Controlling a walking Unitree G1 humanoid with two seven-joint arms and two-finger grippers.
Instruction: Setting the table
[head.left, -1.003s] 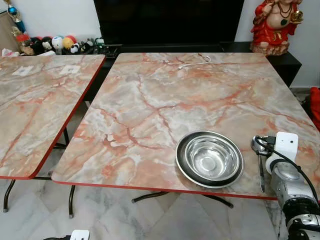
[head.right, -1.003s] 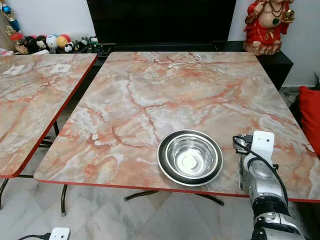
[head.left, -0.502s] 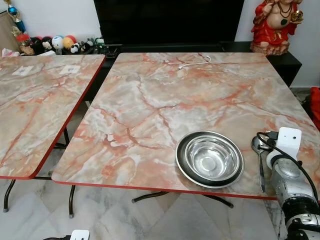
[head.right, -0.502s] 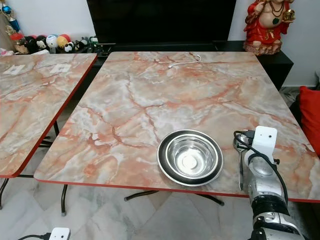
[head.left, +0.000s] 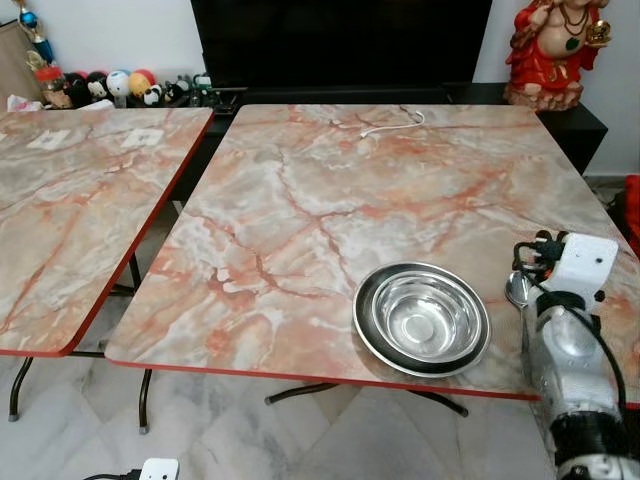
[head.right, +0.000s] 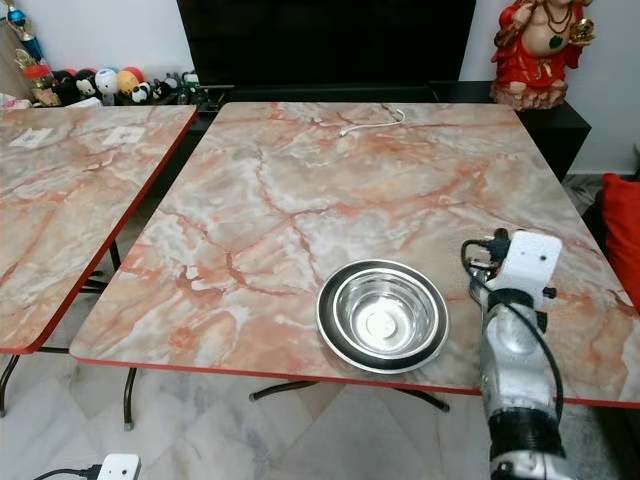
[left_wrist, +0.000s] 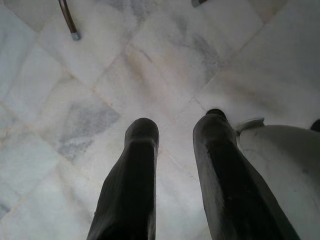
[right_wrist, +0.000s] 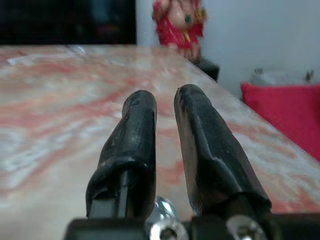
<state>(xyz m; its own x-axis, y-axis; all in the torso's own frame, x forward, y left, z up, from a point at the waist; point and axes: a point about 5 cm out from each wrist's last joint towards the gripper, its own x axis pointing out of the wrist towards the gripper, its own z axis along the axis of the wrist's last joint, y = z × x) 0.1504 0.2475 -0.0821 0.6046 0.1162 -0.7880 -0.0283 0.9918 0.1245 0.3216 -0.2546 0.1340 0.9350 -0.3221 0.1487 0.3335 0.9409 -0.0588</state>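
We see a steel bowl (head.left: 422, 318) on the marble table (head.left: 330, 200) near its near edge, a spoon (head.left: 517, 290) lying just right of it. Our right gripper (right_wrist: 165, 107) hovers above the spoon, fingers slightly apart, empty. Our left gripper (left_wrist: 175, 135) hangs open over the floor (left_wrist: 100, 75).
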